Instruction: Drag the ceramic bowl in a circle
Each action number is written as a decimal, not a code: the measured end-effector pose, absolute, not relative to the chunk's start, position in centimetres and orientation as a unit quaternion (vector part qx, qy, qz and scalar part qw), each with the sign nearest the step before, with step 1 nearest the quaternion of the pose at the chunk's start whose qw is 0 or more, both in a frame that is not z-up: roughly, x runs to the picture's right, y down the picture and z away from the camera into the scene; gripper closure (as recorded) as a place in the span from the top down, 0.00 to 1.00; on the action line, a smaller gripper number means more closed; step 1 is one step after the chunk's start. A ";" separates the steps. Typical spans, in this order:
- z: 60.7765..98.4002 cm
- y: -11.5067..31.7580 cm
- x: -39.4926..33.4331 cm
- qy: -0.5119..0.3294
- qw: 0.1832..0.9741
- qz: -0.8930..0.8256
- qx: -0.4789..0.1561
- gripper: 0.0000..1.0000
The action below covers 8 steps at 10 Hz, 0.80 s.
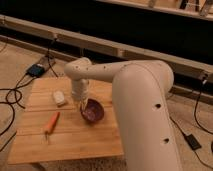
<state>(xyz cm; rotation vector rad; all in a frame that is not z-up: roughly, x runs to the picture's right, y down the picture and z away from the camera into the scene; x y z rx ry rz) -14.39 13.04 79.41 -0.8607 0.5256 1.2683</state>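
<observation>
And there is the big white arm (142, 107), filling the right half of the camera view, its bulky body coming up from about 5 o'clock and bending at a rounded joint near the top of the table. From that joint the forearm reaches left, roughly level, wrist vertical, pointing at the boards. At its end the tool (82, 105) sits low over the table, fingers drawn narrow, right at the 9 o'clock rim of the ceramic bowl (93, 111); it seems to be pinching that rim, though the contact itself is too dark to make out for sure.

The wooden table (75, 137) spreads below, pale planks running left to right.

Now the ceramic bowl: round, shallow, dark purple-maroon glaze with a soft shine on the inside. It looks tipped a little, the open side facing the camera, and it is held up above the table's centre, slightly toward 3 o'clock, just beside the arm's body.

At 9 o'clock from the bowl, well apart, lies a small white object (59, 97). Down toward 8 o'clock there is an orange carrot-like item (51, 123), lying slantwise on the planks.
</observation>
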 end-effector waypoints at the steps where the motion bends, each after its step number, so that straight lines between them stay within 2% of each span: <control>1: 78.1 14.3 -14.2 0.239 0.685 0.562 -0.398 0.00; 5: 75.5 16.6 -11.2 0.268 0.663 0.566 -0.410 0.00; 8: 75.3 16.8 -7.8 0.291 0.649 0.584 -0.392 0.00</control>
